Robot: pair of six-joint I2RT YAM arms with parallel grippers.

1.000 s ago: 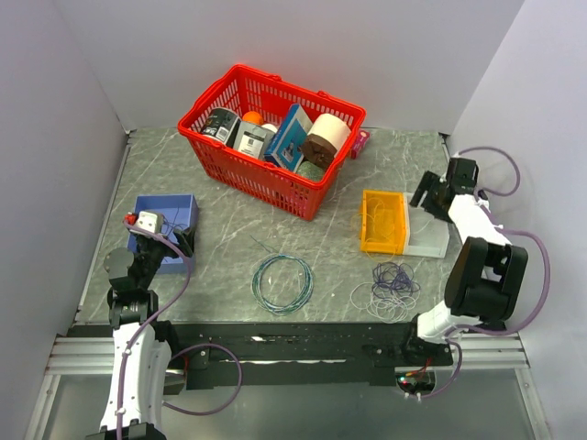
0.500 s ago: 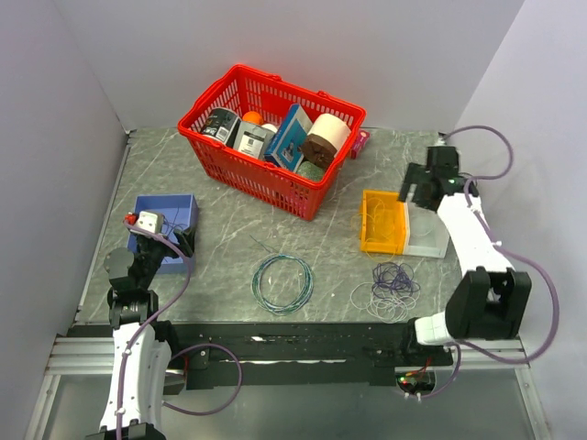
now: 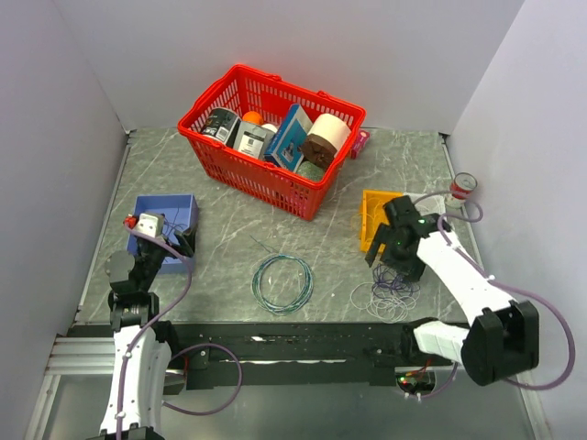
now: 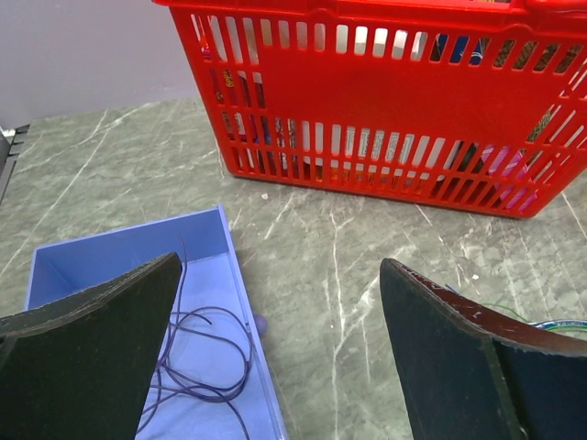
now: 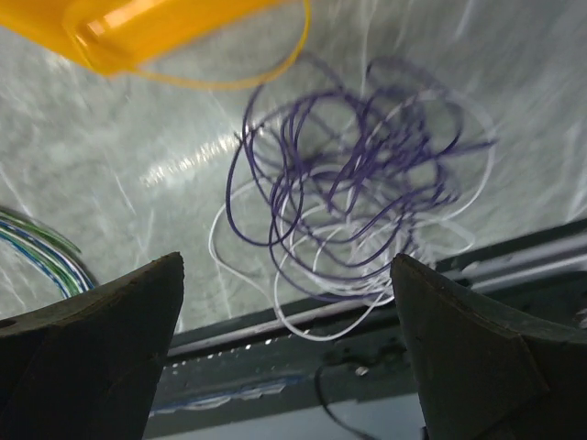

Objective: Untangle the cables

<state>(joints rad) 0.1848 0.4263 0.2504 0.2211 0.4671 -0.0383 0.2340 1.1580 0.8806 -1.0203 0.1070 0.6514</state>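
Surface: grey-green marbled desk between pale walls, with both arm bases at its near edge.
Cables: a scribbly heap of purple and white cables lies on the desk near the front rail, on the right arm's side.
Neighbours: the yellow bin is just beyond the heap. A yellowish loop hangs at its lip. The teal ring lies apart to the left, and the red basket stands far back.
Right end effector: fingers spread wide with nothing between them. It hangs above the far edge of the heap.
Left end effector: also spread and empty, over the blue tray, where a purple strand lies loose.
Key relation: in the right wrist view the heap sits straight ahead in the gap between the fingers, a little toward the right-hand one.
Long axis: no clear one. The heap is roughly round, perhaps slightly wider along the line from finger to finger.
Nearer arm: the right, by far. The left is well apart across the desk.
Likely step: lowering onto the heap to pick out a single strand.
Risk: thin wires may slip the pinch, or several may lift together.
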